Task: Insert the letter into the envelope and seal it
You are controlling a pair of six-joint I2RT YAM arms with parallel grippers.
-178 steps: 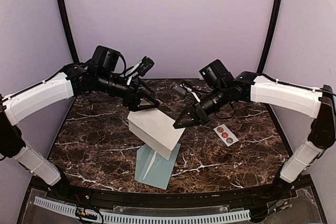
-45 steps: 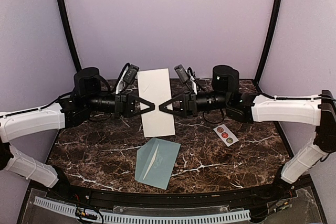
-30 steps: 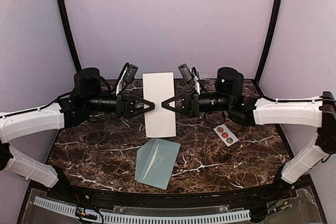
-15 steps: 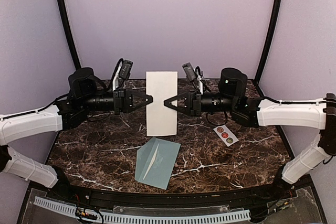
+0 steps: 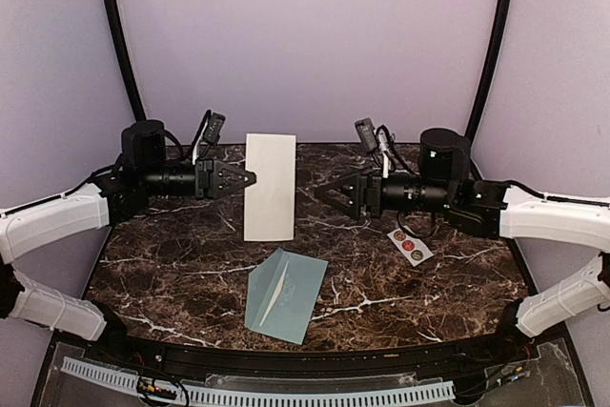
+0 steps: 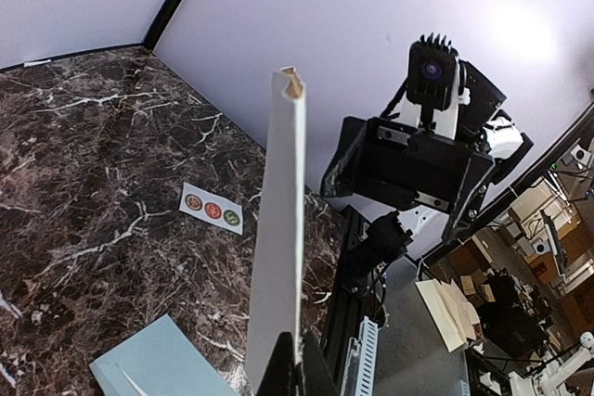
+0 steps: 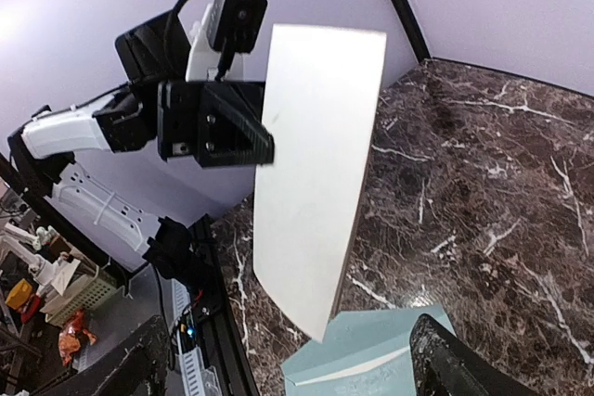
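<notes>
A: Your envelope (image 5: 286,295) lies flat on the table (image 5: 172,274), with some of its whitish inside showing.

B: And your letter (image 5: 270,186)?

A: Behind the envelope and above it, held upright in the air. Your left gripper (image 5: 250,179) is clamped tight on the letter's edge, up behind the envelope to the left.

B: What about your right gripper (image 5: 326,193)?

A: Its jaws are spread wide with nothing between them. It sits up behind the envelope to the right, clear of the letter.

B: You've also got the sticker strip (image 5: 409,244) on the table, right of the envelope and apart from it.
</notes>
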